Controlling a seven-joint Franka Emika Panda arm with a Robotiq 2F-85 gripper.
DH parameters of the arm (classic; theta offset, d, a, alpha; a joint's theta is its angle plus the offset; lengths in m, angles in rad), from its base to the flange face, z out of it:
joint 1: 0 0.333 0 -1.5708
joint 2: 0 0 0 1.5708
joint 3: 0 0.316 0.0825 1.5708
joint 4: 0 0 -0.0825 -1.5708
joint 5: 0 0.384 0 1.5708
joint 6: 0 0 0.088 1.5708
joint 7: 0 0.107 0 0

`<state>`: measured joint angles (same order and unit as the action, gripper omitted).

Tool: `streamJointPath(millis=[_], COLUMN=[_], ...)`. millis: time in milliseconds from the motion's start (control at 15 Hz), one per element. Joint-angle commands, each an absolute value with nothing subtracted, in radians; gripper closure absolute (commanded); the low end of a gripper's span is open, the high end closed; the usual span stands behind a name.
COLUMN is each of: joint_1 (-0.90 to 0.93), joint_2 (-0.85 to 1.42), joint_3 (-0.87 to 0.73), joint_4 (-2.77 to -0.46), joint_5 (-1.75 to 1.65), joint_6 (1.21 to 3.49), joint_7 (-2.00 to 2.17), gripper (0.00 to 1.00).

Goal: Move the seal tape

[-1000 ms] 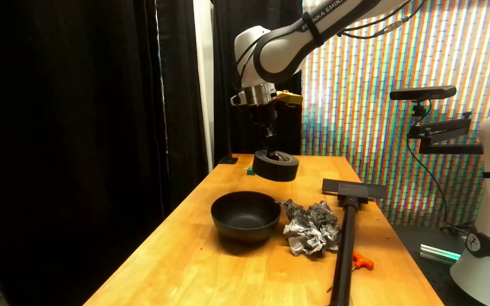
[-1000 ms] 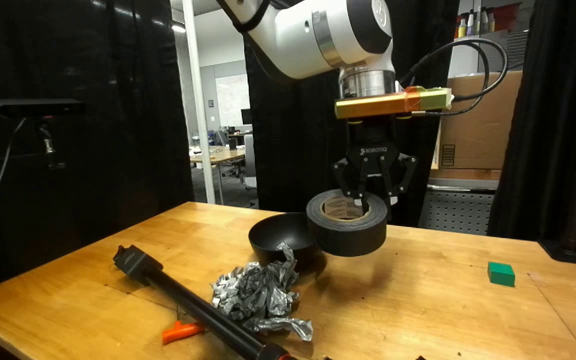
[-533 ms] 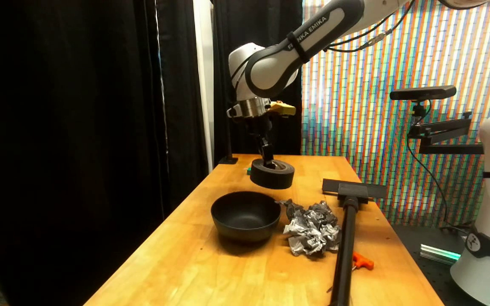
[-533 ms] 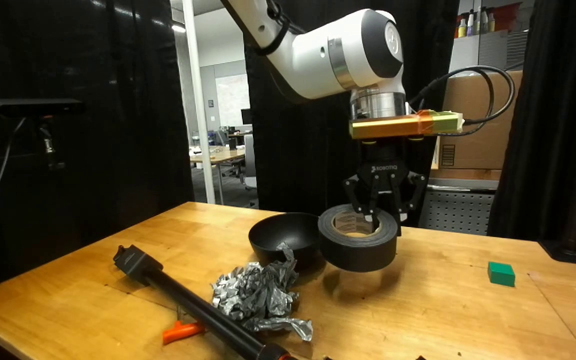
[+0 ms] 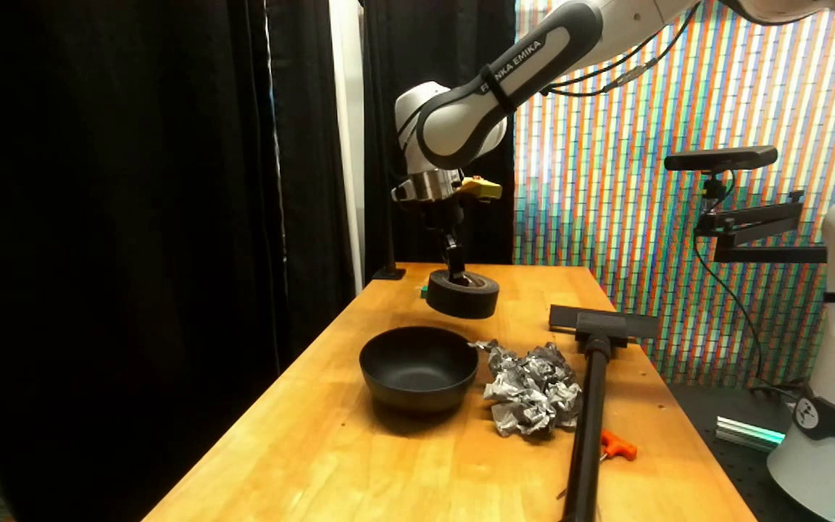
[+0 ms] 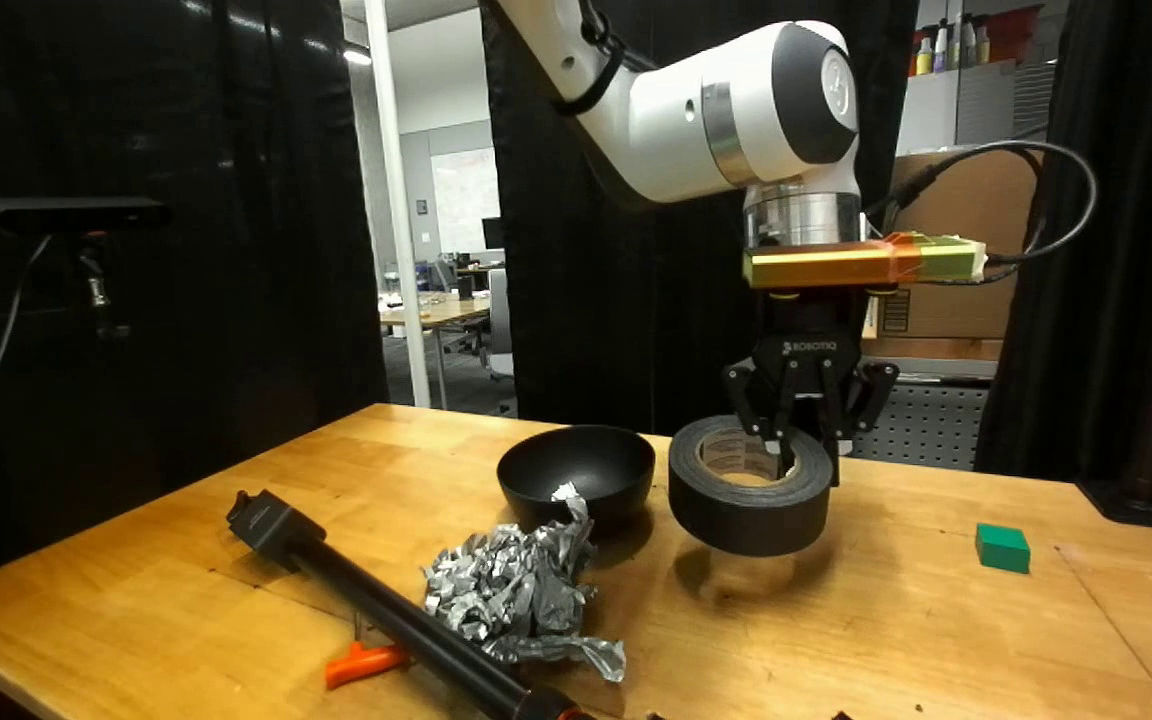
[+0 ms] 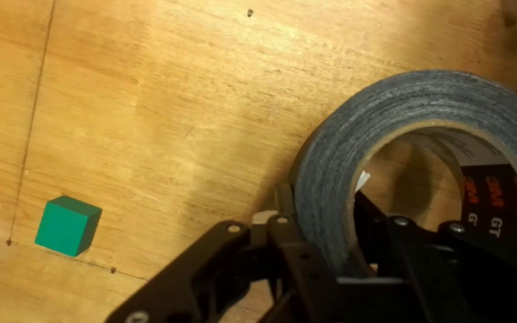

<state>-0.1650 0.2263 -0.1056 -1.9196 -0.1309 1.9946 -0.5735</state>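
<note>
My gripper [image 6: 809, 453] is clamped on one wall of the tape roll [image 6: 748, 520], one finger [image 7: 370, 216] inside the hole, so its bulk hangs above the table [image 6: 886, 630], away from the green block [image 6: 1002, 549], and I judge any lowering must allow for that overhang.

Wooden table [image 6: 896, 630], black bowl [image 5: 419, 373], crumpled foil [image 6: 511, 585], black pole [image 6: 406, 611], orange-handled tool [image 6: 364, 663], green block [image 6: 1003, 548]

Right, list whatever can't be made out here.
Wrist view: right side of the wide grey ring-shaped tape roll, past the right edge.
In an exterior view: part of the small green block, hidden behind the roll.
In both exterior views: near end of the long black pole, past the bottom edge.
</note>
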Motion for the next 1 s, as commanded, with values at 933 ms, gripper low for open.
streamJointPath(millis=[933], joint_1=[-0.214], joint_2=[0.383], joint_3=[-0.096], joint_4=[-1.797], joint_5=[-0.118], joint_6=[1.992], joint_7=[-0.599], gripper=[0.92])
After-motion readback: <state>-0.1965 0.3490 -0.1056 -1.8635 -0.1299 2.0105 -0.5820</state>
